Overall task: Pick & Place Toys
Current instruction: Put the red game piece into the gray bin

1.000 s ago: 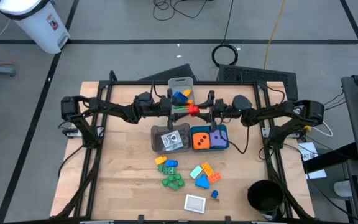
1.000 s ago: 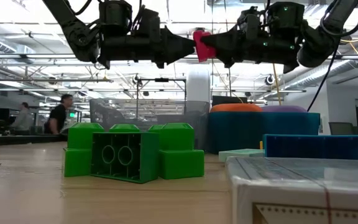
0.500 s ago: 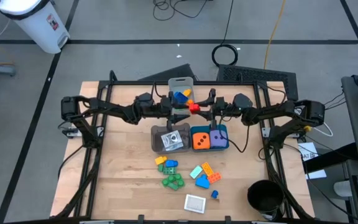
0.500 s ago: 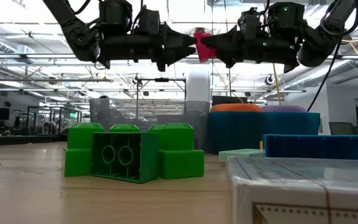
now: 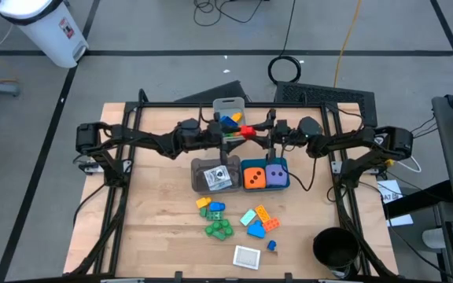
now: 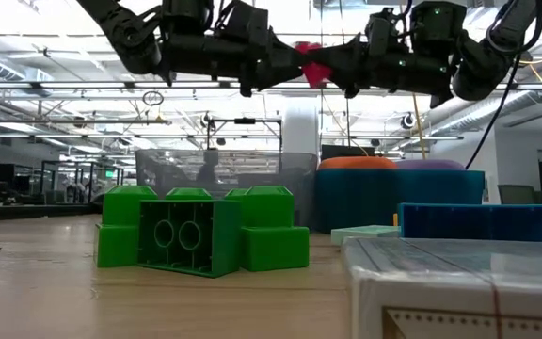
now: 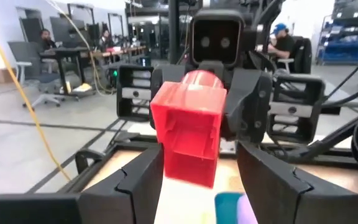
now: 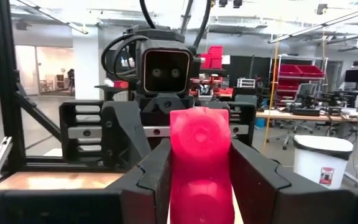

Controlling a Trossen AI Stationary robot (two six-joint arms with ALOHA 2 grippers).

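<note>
Right claw pinches a glossy red plastic brick, studded and blocky, high above the bins. Left claw faces it, fingers spread beside the brick. Below: pale wood surface, loose green bricks, a flat white-edged card.

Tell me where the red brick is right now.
In the high view the red brick hangs mid-air between the left tool and right tool, near the pale grey bin at the table's far side.
</note>
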